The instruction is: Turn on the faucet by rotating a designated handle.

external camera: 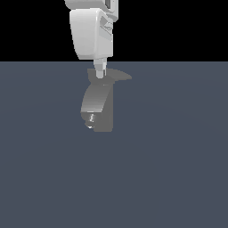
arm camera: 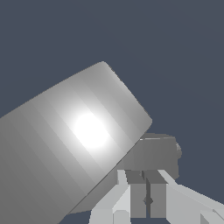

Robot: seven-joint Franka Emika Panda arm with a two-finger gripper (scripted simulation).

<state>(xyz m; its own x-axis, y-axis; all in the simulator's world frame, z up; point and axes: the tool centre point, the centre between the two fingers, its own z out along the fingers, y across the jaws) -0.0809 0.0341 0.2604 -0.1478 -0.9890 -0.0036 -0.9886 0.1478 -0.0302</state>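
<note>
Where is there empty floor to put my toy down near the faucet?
The grey floor is bare on both sides of the faucet and in front of its nozzle. It is crowded only at the faucet's top, where the end effector meets the handle.

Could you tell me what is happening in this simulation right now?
A white Panda arm has its claw lowered onto the top of a small grey faucet standing on the flat blue-grey floor. The fingers sit at the root of the dark handle, which points toward the exterior view's right. Whether the claw grips or merely touches it is unclear.
</note>
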